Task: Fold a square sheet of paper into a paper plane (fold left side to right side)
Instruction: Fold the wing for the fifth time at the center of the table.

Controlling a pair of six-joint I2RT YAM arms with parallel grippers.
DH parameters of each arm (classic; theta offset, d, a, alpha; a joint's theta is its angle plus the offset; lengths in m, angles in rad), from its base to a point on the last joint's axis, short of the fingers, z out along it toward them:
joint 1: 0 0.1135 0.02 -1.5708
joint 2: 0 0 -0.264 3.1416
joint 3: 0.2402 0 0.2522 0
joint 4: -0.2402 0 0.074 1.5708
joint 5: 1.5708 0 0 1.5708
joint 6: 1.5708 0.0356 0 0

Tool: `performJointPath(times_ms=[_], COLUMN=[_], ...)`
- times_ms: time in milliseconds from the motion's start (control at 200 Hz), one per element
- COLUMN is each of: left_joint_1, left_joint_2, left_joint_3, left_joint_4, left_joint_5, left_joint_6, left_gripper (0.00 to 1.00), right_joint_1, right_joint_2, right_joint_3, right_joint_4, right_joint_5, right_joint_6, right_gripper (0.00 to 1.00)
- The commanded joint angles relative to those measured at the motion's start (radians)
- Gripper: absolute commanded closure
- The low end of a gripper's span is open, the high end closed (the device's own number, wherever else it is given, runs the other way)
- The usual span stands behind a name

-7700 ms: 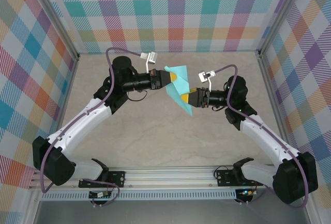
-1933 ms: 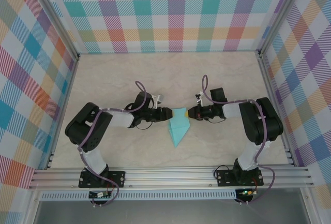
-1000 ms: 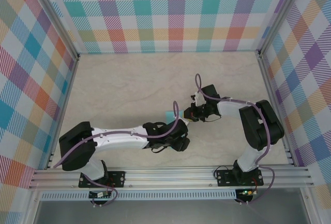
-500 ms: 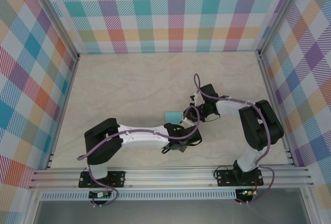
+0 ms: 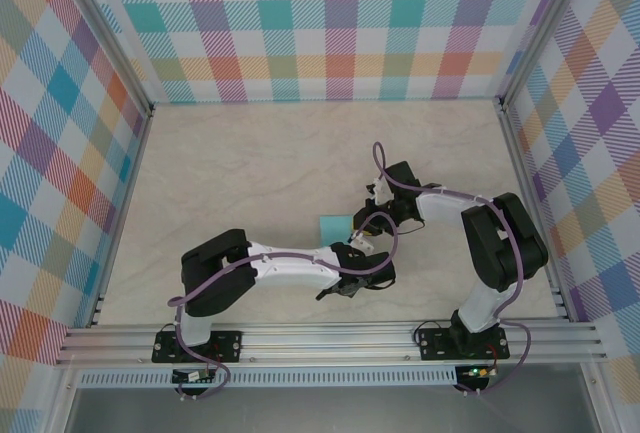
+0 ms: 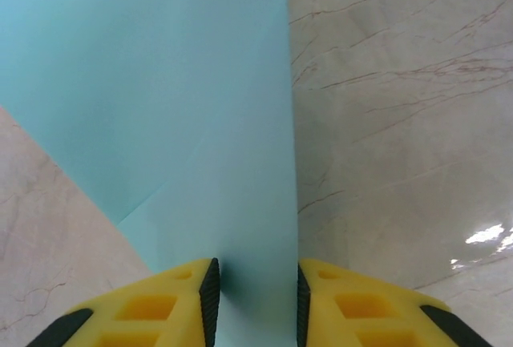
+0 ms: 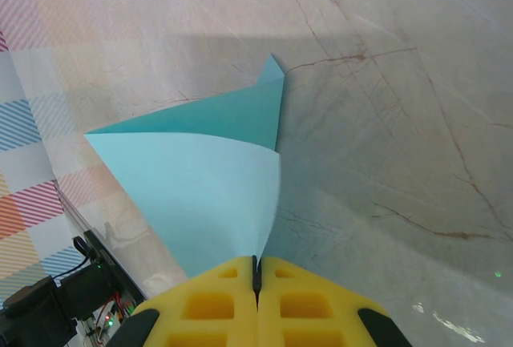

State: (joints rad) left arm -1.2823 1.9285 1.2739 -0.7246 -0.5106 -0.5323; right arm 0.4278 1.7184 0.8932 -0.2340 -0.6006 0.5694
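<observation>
1. Fingers (image 6: 168, 299) of the left tool (image 6: 256, 287) stand slightly apart, released, straddling the near end of the turquoise paper plane (image 6: 160, 82).
2. Right tool (image 7: 256, 265) is clenched on the paper plane's edge, with its yellow pads pressed together over the sheet.
3. Paper plane sits on the pale marbled counter (image 5: 230, 163) between both tools, around the middle and toward the near side.

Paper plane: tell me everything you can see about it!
The paper plane is thin, smooth turquoise paper, folded into a pointed shape with layered flaps and sharp creases. It sits on the pale marbled table, near the middle. The right fingers are shut on one of its edges. The left fingers stand a little apart, with a strip of the paper running between them.
</observation>
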Motion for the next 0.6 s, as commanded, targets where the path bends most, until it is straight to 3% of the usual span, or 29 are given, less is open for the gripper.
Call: performJointPath(times_ms=[0, 340, 595], left_joint_1=[-0.014, -0.014, -0.011], left_joint_2=[0.024, 0.029, 0.012], left_joint_3=[0.015, 0.008, 0.009], left_joint_4=[-0.035, -0.020, -0.013], left_joint_5=[-0.028, -0.021, -0.018], left_joint_6=[-0.020, -0.028, -0.032], left_gripper=[0.72, 0.81, 0.96], right_joint_1=[0.010, 0.012, 0.001], right_joint_2=[0.014, 0.014, -0.045], right_joint_3=[0.029, 0.038, 0.061], right_joint_4=[-0.032, -0.056, -0.088], right_joint_5=[0.004, 0.016, 0.034], right_joint_6=[0.007, -0.010, -0.022], right_gripper=[0.96, 0.94, 0.84])
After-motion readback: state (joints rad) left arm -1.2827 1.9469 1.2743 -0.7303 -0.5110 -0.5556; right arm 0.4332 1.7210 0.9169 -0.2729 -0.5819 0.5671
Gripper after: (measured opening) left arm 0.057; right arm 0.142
